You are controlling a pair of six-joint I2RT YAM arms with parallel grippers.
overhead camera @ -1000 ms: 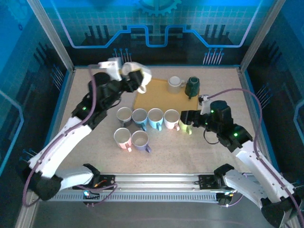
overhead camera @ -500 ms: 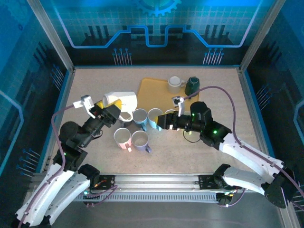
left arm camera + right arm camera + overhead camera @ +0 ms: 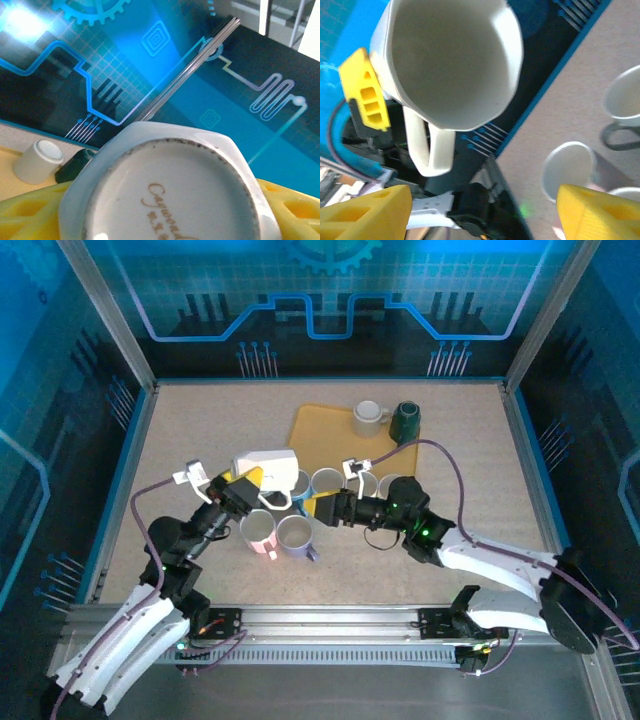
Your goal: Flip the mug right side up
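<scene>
Sand-coloured speckled table [image 3: 190, 430], bearing a yellow tray [image 3: 325, 440] toward its far middle. Upright mugs [image 3: 295, 533], several, grouped just off the tray's near edge. White mug [image 3: 268, 462], the task piece, held in the air at the tray's near-left corner, above that group. It is tipped on its side, long axis roughly level, base toward the left wrist and open mouth toward the right. Left gripper [image 3: 248, 480], clenched on the white mug near its base. Right gripper [image 3: 325, 508], by the tray's near edge, jaws spread, holding nothing, facing into the mouth, close but apart. Judgement: the left arm carries it; righting means swinging the mouth upward.
</scene>
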